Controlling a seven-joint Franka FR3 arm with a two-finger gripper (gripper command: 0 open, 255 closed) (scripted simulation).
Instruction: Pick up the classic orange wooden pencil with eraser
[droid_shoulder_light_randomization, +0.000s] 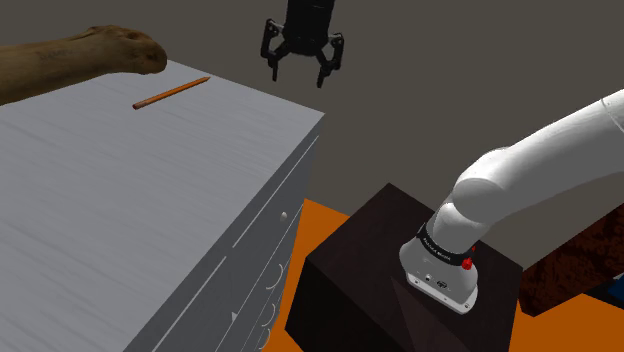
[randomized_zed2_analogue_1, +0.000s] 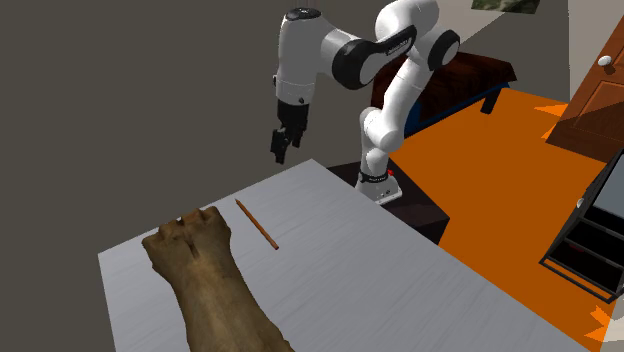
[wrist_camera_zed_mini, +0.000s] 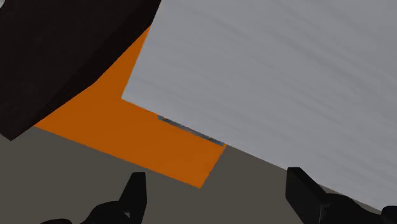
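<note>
On the grey dresser, near the far edge of its top, the pencil is lying flat. It is resting just beside the end of a brown log and apart from it. The gripper is hanging in the air over the dresser's corner, well apart from the pencil, with its fingers standing wide and holding nothing.

I am judging the pencil to be very light, stiff and thin. It is probably smooth too, so it may be rolling or slipping away under a careless touch. I am planning to take it at the middle of its length, with the fingers closing across it, low against the top. Which end is carrying the eraser, I cannot tell.

I am counting one pencil, one log, one dresser and one gripper.
</note>
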